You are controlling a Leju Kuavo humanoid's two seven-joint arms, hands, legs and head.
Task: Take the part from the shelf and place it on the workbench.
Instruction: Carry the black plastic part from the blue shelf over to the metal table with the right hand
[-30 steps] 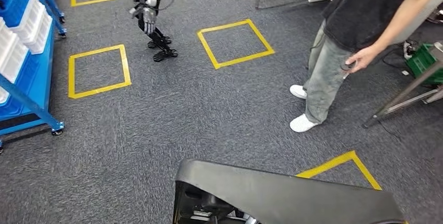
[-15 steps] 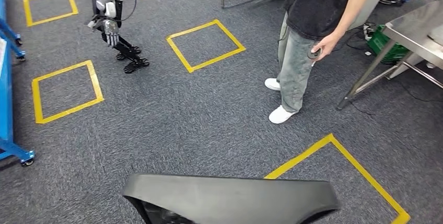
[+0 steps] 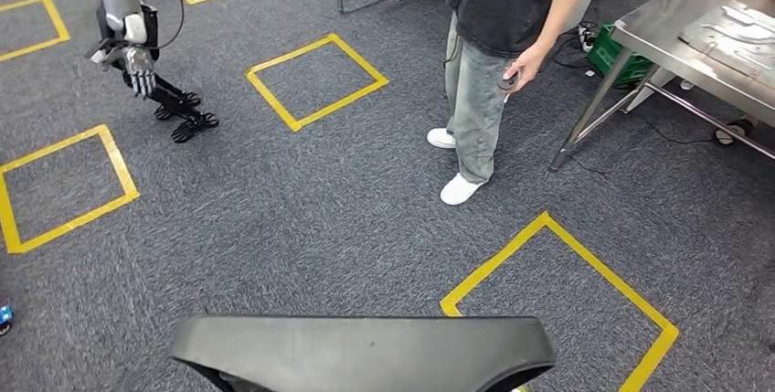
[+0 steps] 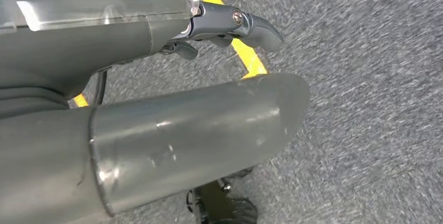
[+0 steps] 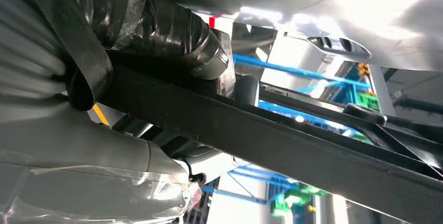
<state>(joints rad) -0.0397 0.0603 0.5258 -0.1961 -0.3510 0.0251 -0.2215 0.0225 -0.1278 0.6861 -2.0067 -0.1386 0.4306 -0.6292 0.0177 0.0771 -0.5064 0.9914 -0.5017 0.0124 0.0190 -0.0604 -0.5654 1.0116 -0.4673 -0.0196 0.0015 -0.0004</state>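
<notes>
- Part (image 3: 366, 348): I read it as matt dark grey plastic, smooth.
- Floor carpet (image 3: 302, 209): grey, rough short pile; yellow tape squares (image 3: 315, 81) look smooth.
- Workbench (image 3: 704, 36), far right: brushed, reflective metal top and legs.
- Left hand (image 4: 230, 25): glossy grey finger shells.
- Person's trousers (image 3: 475, 109): faded cloth.

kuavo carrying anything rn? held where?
Yes: a long dark grey part, carried across the front of the robot. Right hand is at it. The exact grip points cannot be told.
</notes>
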